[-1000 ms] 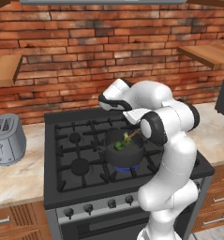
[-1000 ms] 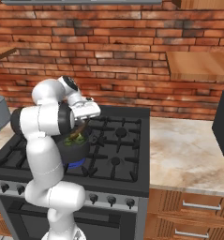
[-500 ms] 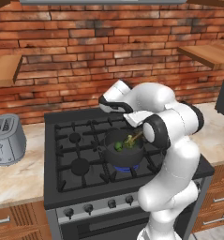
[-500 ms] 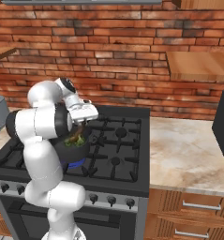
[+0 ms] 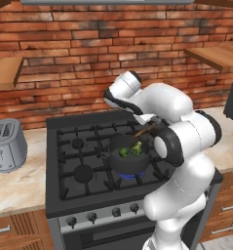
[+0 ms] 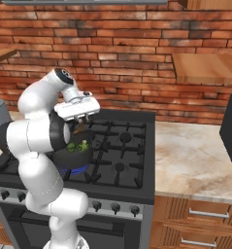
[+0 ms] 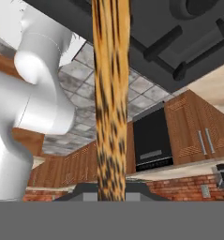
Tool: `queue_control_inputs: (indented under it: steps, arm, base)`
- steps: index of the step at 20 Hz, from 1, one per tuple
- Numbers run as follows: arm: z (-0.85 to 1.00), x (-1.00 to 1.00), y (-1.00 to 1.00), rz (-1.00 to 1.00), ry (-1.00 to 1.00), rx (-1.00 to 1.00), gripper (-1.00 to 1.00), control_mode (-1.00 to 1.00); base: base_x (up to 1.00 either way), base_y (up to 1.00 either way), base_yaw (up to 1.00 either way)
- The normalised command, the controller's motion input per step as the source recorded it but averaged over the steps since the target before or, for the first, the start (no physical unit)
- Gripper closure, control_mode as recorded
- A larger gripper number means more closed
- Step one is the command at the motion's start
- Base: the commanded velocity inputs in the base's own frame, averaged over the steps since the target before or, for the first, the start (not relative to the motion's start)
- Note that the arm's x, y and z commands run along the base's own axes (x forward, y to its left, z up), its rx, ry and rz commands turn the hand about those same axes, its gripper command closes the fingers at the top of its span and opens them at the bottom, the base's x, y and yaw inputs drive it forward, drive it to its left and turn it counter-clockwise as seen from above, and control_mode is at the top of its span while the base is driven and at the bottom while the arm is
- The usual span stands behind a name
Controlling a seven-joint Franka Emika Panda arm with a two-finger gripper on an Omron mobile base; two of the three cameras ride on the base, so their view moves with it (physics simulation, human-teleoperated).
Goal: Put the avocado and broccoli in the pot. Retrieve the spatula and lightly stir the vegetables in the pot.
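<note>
Pot stands on the front burner of the stove, over a blue flame, on the robot's side of the cooktop; in the right base view it sits at the near middle of the hob.

Contents: both vegetables are inside it. Avocado lies to the left, broccoli just beside it to the right; the two appear to touch, though that is too small to confirm.

Step in hand: stirring. The loading step is judged complete. Spatula is held, its handle slanting up and right from the pot's rim toward the gripper. In the hand view the brown wooden shaft runs straight up the middle of the frame. The jaws are pressed together on the spatula handle.

Next move, as judged: a small, slow sweep of the spatula head within the pot, low enough to nudge the pieces, gentle enough to keep them inside and leave the pot seated on its burner. Whether the head is touching the vegetables cannot be told.

Count:
- pots: one
- avocados: one
- broccoli florets: one
- spatulas: one
- toasters, on the bench left of the stove: one
</note>
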Motion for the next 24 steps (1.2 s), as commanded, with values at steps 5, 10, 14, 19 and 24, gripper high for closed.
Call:
queue_control_inputs:
  steps: [5, 10, 14, 19, 24]
  arm:
    - [-0.09, 0.00, -0.04, -0.01, 0.02, 0.00, 1.00, -1.00]
    - [-0.41, 0.00, -0.14, -0.01, 0.14, -0.02, 1.00, -1.00]
    - [-0.03, 0.01, -0.23, 0.06, 0.01, -0.01, 1.00, -1.00]
    - [0.01, 0.00, -0.19, 0.16, 0.00, 0.00, 1.00, -1.00]
    - [0.05, 0.00, -0.09, 0.18, 0.00, 0.00, 1.00, -1.00]
  base:
    - [0.00, 0.00, 0.00]
    - [0.00, 0.00, 0.00]
    - [0.00, 0.00, 0.00]
    - [0.00, 0.00, 0.00]
    - [0.00, 0.00, 0.00]
